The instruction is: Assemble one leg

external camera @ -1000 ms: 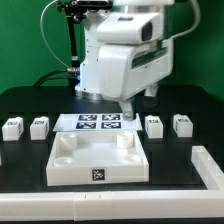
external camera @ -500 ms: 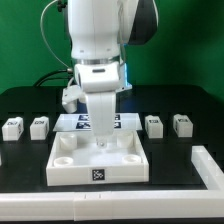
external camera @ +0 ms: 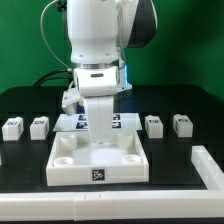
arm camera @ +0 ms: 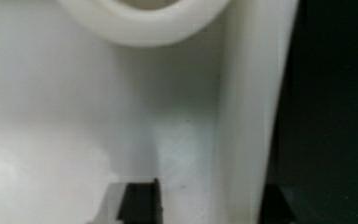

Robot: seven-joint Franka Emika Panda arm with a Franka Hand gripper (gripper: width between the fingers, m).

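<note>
My two-finger gripper [external camera: 103, 142] sits low in the flat white socketed board [external camera: 70, 172], likely to grasp it, finger gap impossible to tell, small white tagged leg [external camera: 38, 126] at nine o'clock.

1. A plain green backdrop [external camera: 190, 45] stood behind the tabletop [external camera: 185, 150] and filled the space above its far edge.
2. The tabletop was matt black and reached across the whole width of the exterior view.
3. A pale raised rail [external camera: 212, 168] ran along the tabletop's near edge and turned back along its side at the exterior view's right.
4. The light was soft and even, the backdrop above the tabletop was darker toward the right, and shadows on the tabletop were faint and blurred.
</note>
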